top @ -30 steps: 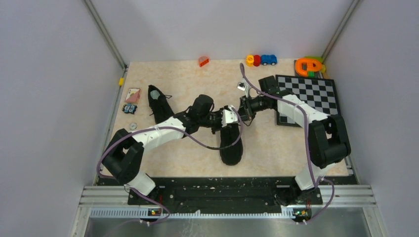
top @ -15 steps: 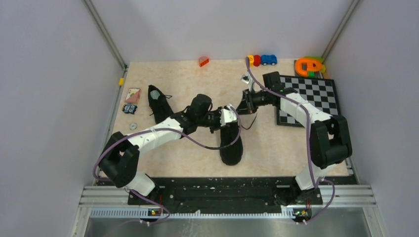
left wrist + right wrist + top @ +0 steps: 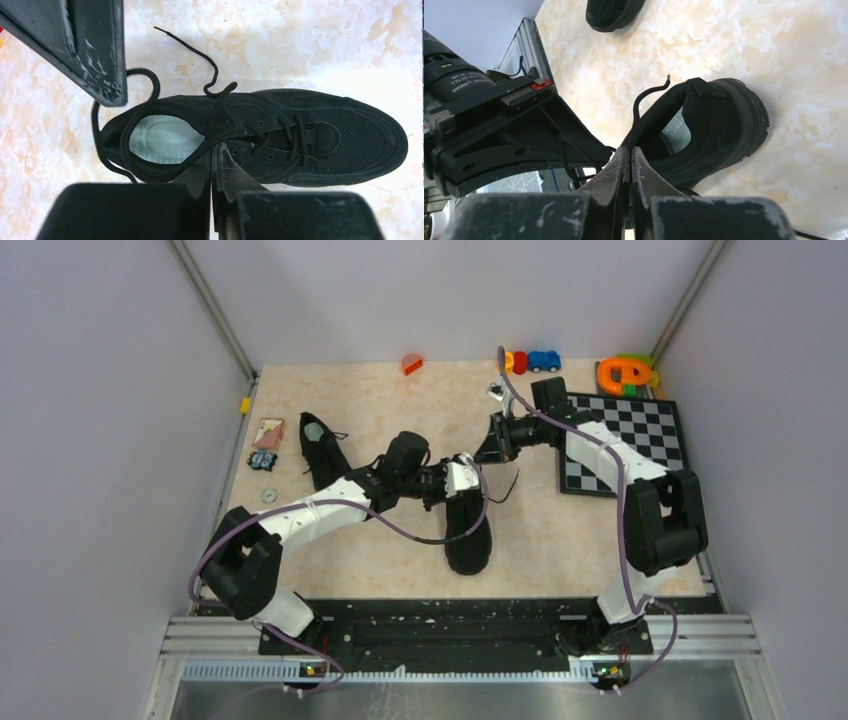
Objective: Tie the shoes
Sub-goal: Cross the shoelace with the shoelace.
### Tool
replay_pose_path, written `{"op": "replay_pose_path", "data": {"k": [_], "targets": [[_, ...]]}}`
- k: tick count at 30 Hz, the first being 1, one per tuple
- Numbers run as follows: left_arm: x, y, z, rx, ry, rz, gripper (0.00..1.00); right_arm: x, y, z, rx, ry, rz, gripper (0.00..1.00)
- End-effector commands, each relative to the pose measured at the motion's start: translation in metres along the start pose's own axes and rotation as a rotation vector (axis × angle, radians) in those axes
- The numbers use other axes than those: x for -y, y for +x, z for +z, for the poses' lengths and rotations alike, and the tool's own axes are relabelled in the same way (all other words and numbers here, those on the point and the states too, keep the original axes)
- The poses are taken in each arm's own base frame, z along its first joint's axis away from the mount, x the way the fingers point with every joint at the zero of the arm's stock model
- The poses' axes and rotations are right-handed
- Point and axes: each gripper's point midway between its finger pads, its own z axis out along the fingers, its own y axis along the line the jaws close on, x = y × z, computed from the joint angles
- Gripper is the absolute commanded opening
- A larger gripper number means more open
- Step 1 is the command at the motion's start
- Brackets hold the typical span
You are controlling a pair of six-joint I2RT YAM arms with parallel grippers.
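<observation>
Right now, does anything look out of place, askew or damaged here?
The pair is split up: the far-left shoe lies well apart from the mid-table shoe, at a different angle. The mid-table shoe's lace is undone, its loose end trailing onto the table. Nothing looks spilled or damaged.

Count of things on the desk
Two black shoes, a near shoe and a far shoe; two robot arms, left arm and right arm; one checkerboard; one blue toy car; one red-and-yellow toy; one orange block; one orange-and-green toy; one card; one small ring.
</observation>
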Motion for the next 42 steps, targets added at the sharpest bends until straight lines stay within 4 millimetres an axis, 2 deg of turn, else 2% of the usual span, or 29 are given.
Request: {"op": "replay_pose_path", "data": {"k": [1,10,19,23,31,35,42], "targets": [[-0.009,-0.016,-0.005,0.051,-0.044,0.032,0.00,-0.009,-0.002,0.014,-0.026,-0.060,-0.038,0.00],[-0.016,-0.019,-0.008,0.074,-0.095,0.029,0.00,-0.022,0.018,0.036,-0.056,-0.158,-0.002,0.00],[-0.017,-0.023,-0.012,0.094,-0.117,0.025,0.00,-0.018,0.047,0.040,-0.090,-0.148,0.058,0.00],[-0.019,-0.026,-0.013,0.106,-0.130,0.018,0.00,-0.023,0.056,0.041,-0.101,-0.171,0.069,0.00],[-0.024,-0.028,-0.010,0.123,-0.151,-0.003,0.00,-0.033,0.059,0.042,-0.097,-0.233,0.085,0.00],[-0.025,-0.035,-0.009,0.150,-0.152,-0.006,0.00,-0.028,0.059,0.046,-0.089,-0.216,0.119,0.00],[-0.025,-0.032,-0.010,0.133,-0.155,-0.014,0.00,-0.022,0.030,0.051,0.042,-0.149,0.203,0.00]]}}
